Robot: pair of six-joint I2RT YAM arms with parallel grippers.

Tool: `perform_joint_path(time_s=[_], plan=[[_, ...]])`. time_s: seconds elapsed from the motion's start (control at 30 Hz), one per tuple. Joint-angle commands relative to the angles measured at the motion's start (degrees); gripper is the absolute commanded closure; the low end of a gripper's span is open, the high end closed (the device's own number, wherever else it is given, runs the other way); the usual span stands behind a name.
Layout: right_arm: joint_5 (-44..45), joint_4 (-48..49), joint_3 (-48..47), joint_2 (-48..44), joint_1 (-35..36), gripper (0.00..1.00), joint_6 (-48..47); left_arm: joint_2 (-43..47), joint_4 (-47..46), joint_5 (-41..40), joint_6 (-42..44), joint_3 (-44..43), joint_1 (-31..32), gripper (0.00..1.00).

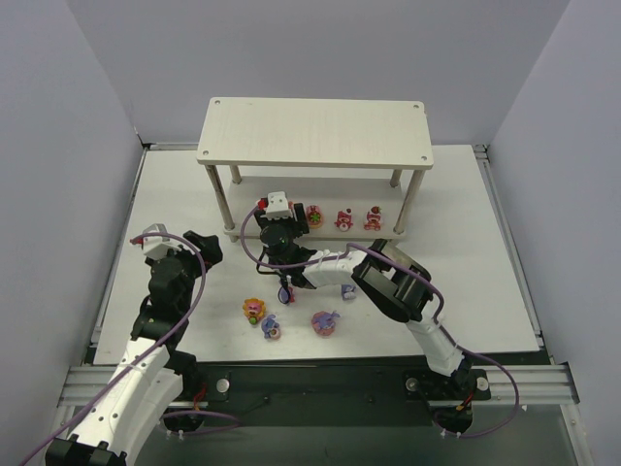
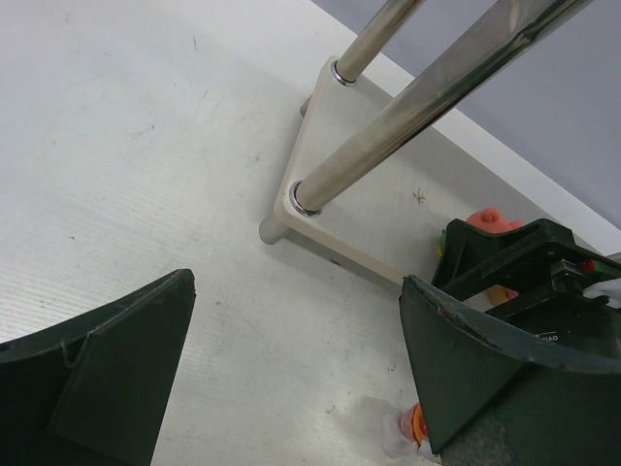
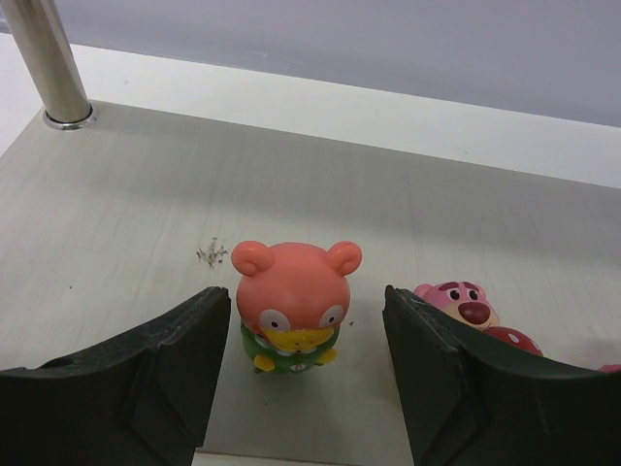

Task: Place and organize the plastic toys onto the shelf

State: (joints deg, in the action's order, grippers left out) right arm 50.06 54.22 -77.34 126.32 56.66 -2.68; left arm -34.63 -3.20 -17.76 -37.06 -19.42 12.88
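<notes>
reaching in under the top board of the shelf [image 1: 315, 131], the right gripper [image 3: 306, 299] hangs low over the lower tier [image 3: 146, 214] with its 2 dark fingers [image 3: 146, 379] spread wide. a salmon-pink toy [image 3: 294, 306] with round ears, a green body and a yellow mouth stands upright on that tier between them. there is a clear gap on each side, so neither finger touches it. just to its right, partly behind the right-hand finger, a pink bear-faced toy [image 3: 464, 303] stands on the same tier, and a metal leg [image 3: 49, 58] rises at the far left corner. from above, 3 reddish toys [image 1: 342, 219] stand in a row on the lower tier to the right of that gripper. the top board is bare. on the table [image 1: 485, 291] in front of the shelf lie a yellow-pink toy [image 1: 253, 309], a purple toy [image 1: 271, 327] and a purple-and-pink toy [image 1: 325, 321]. another purple one [image 1: 347, 290] is half hidden by the right arm. the left gripper [image 2: 296, 291] is held above the table near the shelf's near-left corner, its jaws wide apart and holding nothing. its camera shows a small white-and-orange toy [image 2: 412, 432] on the table by its right-hand finger.
</notes>
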Motion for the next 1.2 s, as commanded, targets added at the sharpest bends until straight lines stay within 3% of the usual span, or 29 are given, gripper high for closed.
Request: perform_joint_path(time_s=[0.0,0.3,0.53,1.17], plan=[[1.79,2.03,-0.53,-1.6,0.03,0.34,0.39,0.27,-2.34,-0.43,0.14,-0.44,-0.49,0.03],[2.06,2.39,-0.18,-2.13,0.11,0.31,-0.13,0.36,-2.25,-0.43,-0.03,-0.36,-0.49,0.03],[0.83,2.12,1.49,-4.59,0.2,0.22,0.92,0.53,-2.16,-0.35,-0.03,-0.36,-0.49,0.03],[0.39,4.76,4.39,-9.6,2.66,0.2,-1.36,0.88,-1.72,-0.17,-0.12,-0.36,-0.67,0.03]])
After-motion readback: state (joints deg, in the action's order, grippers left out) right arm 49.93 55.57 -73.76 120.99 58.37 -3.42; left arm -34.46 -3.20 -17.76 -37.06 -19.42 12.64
